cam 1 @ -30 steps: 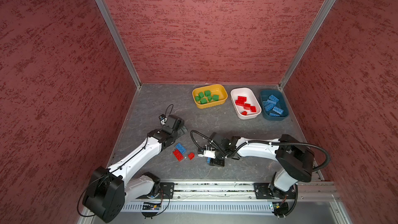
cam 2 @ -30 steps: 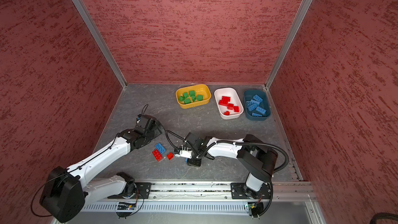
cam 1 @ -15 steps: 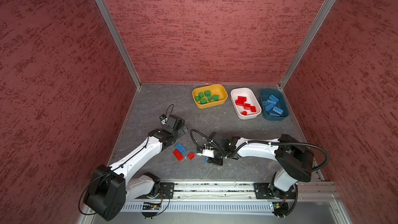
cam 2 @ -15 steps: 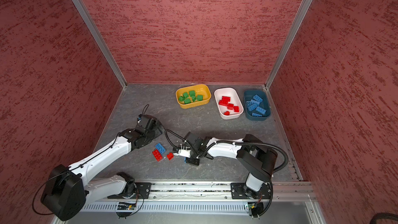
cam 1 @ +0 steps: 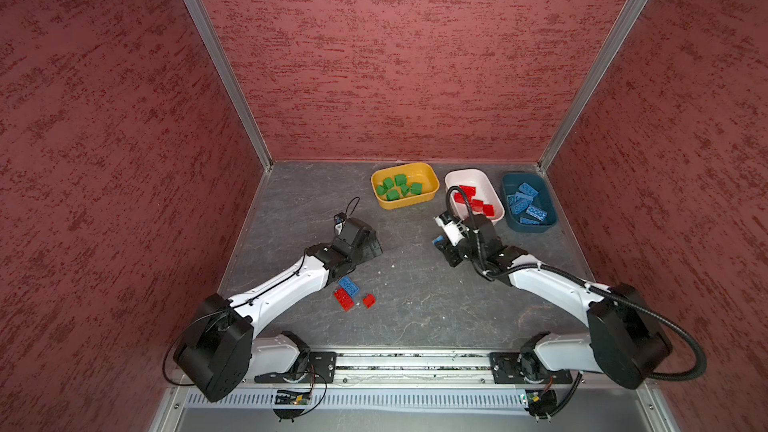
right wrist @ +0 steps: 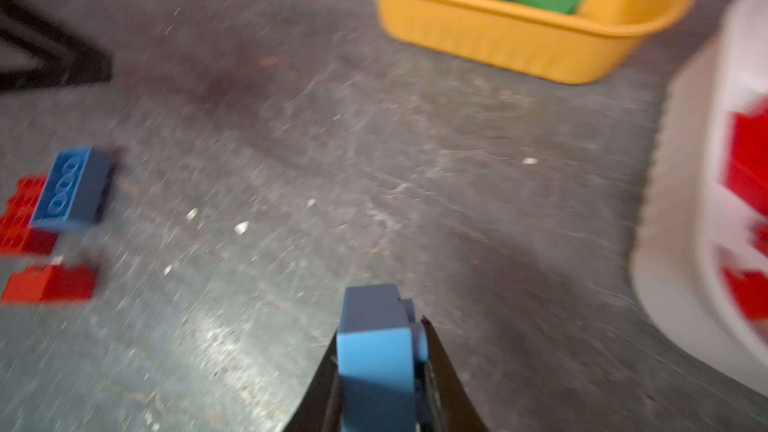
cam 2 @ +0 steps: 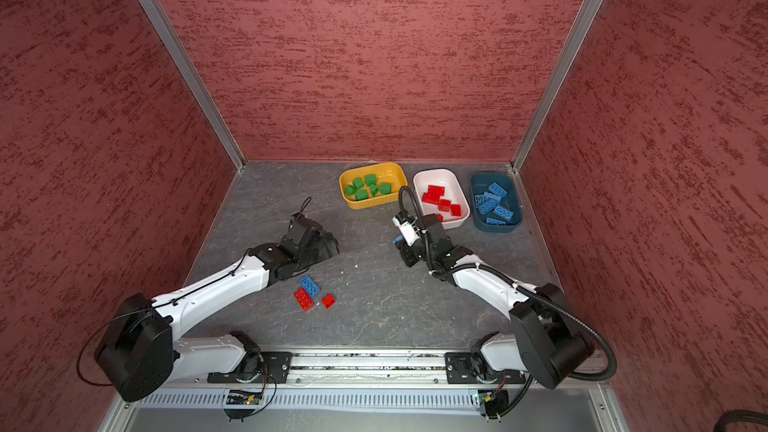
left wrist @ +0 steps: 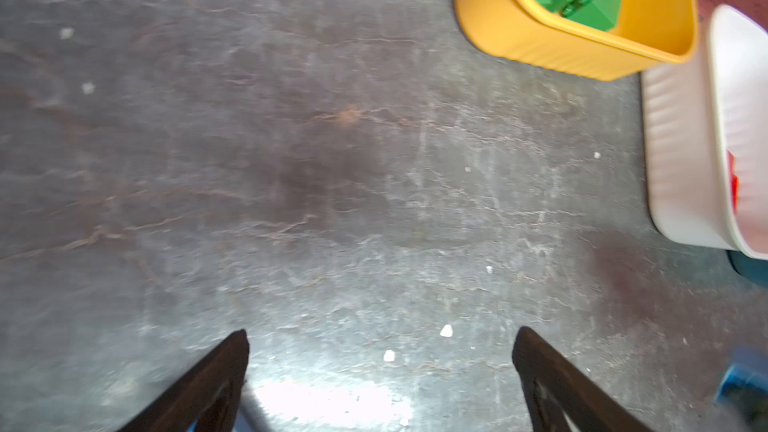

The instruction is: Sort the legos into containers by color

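Nearest the rail, a blue brick (cam 1: 348,285), a long red brick (cam 1: 343,299) and a small red brick (cam 1: 368,300) lie loose on the worktop (cam 1: 415,317). The left tool (left wrist: 380,367) hangs wide open and empty. The right tool (cam 1: 442,245) is clenched on a blue lego (right wrist: 376,351), just beside the white tub (cam 1: 478,179). My worry: it looks pinched near the tips, so it could slip in with the reds before reaching the teal tub (cam 1: 532,228).

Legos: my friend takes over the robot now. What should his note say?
Right gripper: shut on a blue brick, near the white tub.
Left gripper: open, empty, over bare table.
Done: green bricks in yellow tub, red bricks in white tub, blue bricks in teal tub.
Left: held brick into teal tub; then the loose blue brick, long red brick and small red brick on the table.
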Controlling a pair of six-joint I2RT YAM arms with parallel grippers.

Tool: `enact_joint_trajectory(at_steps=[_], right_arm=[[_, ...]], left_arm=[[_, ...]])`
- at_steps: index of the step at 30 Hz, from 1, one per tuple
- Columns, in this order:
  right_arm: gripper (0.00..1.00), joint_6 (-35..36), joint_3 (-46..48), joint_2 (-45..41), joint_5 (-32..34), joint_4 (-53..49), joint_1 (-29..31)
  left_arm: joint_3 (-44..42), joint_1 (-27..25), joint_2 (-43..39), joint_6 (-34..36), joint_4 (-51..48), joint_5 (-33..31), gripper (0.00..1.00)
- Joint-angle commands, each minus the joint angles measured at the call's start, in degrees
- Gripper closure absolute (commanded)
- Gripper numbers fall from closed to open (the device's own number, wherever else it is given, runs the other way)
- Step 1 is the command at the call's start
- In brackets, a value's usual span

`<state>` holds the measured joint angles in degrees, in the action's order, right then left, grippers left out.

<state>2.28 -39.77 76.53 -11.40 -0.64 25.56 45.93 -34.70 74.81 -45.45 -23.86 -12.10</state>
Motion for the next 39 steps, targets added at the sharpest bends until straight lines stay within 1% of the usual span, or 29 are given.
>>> enact_joint_trajectory(at_steps=[1,4,7,10,13,15,18,21,27,29,30,32,34,35,36,37,39], right_arm=[[0.9,-9.48,1.55,-1.7,1.46,6.56,-7.7],[0.9,-13.03,2.06,-1.96,1.99,8.95,-15.72],[0.9,-13.56,1.0,-0.31,2.17,10.23,-22.23],[0.9,-13.09,-1.89,2.85,2.09,9.85,-27.39],[0.89,-13.59,-4.63,5.94,2.36,10.53,-31.31],[0.88,-13.51,-6.83,8.44,3.83,10.4,-32.94],[0.87,-13.71,-10.98,12.16,8.94,8.68,-34.83],[0.85,-13.81,-15.11,15.58,13.48,6.23,-36.44],[0.81,-11.34,-20.13,20.28,16.97,4.56,-37.16],[0.78,-10.99,-21.56,21.39,17.39,3.67,-37.14],[0.73,-11.16,-22.28,21.8,17.47,3.0,-37.16],[0.6,-11.81,-23.07,21.8,16.28,2.27,-37.12],[0.42,-12.95,-23.79,21.29,14.41,0.93,-37.16],[0.35,-13.2,-24.2,21.07,13.63,0.1,-37.1],[0.19,-13.63,-24.43,20.6,12.86,-0.71,-37.16],[0.01,-14.47,-24.48,19.94,12.72,-1.42,-37.11],[0.01,-16.27,-23.92,18.23,13.22,-1.86,-37.12]], left_arm=[[3.04,-0.92,2.81,1.6,-0.22,-1.42,0.01],[5.0,-0.79,5.22,0.12,-3.24,-2.19,0.01],[6.47,0.44,7.1,-1.65,-7.56,-2.92,0.01],[7.13,1.56,7.9,-2.9,-11.73,-3.99,0.01],[7.42,2.22,8.03,-5.09,-15.71,-6.34,0.01],[7.2,3.07,8.0,-5.21,-16.54,-5.66,0.01],[6.67,4.1,8.69,-5.55,-17.09,-3.95,0.01],[6.13,4.79,9.64,-7.29,-18.47,-3.9,0.01],[4.28,5.86,9.39,-8.92,-18.78,-2.52,0.01],[3.67,6.11,9.35,-8.97,-18.79,-1.92,0.01],[3.35,6.22,9.46,-9.33,-19.13,-1.66,0.01],[2.23,6.31,9.26,-9.93,-18.93,-0.89,0.01],[0.72,6.48,8.87,-10.21,-17.74,0.62,0.03],[0.29,6.54,8.73,-10.31,-17.31,1.24,0.04],[-0.2,6.42,8.75,-10.36,-16.98,2.01,0.06],[-0.63,6.4,8.85,-10.37,-16.67,2.88,0.09],[-1.38,6.31,9.03,-10.43,-16.1,4.24,0.14]])
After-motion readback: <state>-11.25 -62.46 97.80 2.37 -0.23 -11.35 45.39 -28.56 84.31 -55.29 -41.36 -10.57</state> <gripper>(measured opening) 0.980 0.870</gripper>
